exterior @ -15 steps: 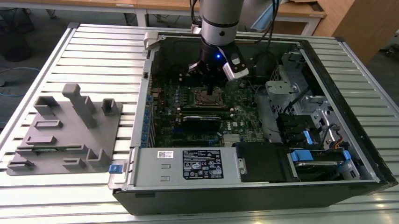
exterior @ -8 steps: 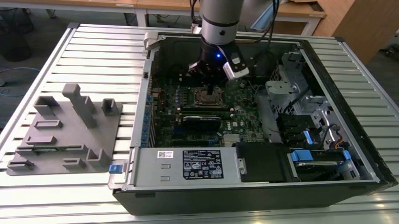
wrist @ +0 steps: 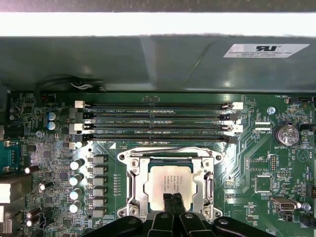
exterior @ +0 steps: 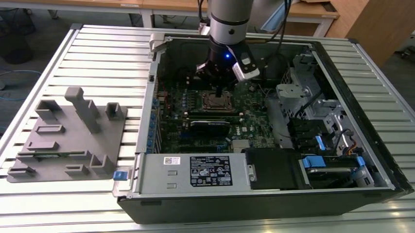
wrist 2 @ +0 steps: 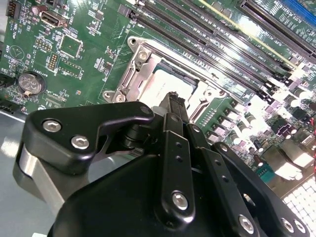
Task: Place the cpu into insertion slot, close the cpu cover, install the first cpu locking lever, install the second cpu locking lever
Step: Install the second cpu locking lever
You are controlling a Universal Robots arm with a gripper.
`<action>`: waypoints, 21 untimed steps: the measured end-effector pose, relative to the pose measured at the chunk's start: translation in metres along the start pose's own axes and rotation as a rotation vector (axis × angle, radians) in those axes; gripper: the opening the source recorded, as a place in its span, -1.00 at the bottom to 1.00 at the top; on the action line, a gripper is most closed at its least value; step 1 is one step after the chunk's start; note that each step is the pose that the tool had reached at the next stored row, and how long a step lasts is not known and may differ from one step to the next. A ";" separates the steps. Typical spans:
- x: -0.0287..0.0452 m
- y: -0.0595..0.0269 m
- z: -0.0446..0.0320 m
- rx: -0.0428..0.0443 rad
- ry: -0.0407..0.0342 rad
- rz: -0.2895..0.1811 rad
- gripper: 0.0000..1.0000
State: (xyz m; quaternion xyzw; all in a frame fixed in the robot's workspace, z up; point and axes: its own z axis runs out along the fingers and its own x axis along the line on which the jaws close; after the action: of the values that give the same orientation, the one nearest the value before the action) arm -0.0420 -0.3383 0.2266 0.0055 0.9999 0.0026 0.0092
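Note:
The cpu [wrist: 170, 178], a silvery square chip, lies flat in the insertion slot [exterior: 217, 102] on the green motherboard [wrist: 256, 163] and hides the pin field. The cpu cover [wrist: 135, 183], a metal frame plate, is down around it, and the chip shows through its cut-out; in the second wrist view the cpu [wrist 2: 165, 85] sits inside the cover [wrist 2: 129, 79]. A thin lever rod [wrist: 170, 153] runs along the socket's side next to the memory slots. My gripper [wrist: 173, 198] is shut with nothing between its fingers, its tips over the chip's edge; whether they touch is unclear.
Long black memory slots [wrist: 158, 118] lie beside the socket, with a row of capacitors [wrist: 76, 180] on another side. A black card [exterior: 209, 127] sits close to the socket in the exterior view. The case walls [exterior: 150, 97], a drive cage [exterior: 311, 111] and a grey fixture [exterior: 68, 136] on the slatted table surround the work area.

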 end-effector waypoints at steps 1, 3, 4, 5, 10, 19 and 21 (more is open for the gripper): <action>0.0000 0.0000 -0.0003 -0.0001 -0.0001 0.000 -0.79; 0.0000 0.0000 -0.0012 -0.0003 -0.0002 0.000 -0.79; 0.0000 0.0000 -0.0017 -0.0003 -0.0002 0.000 -0.79; -0.0001 0.0001 -0.0023 -0.0004 -0.0002 0.000 -0.79; -0.0001 0.0001 -0.0049 -0.0005 -0.0002 0.000 -0.79; -0.0001 0.0000 -0.0068 0.0001 0.0001 0.000 -0.79; -0.0002 0.0001 -0.0078 -0.0004 -0.0002 0.000 -0.79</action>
State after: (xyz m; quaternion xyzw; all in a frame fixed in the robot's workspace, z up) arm -0.0420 -0.3383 0.2344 0.0055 0.9999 0.0028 0.0093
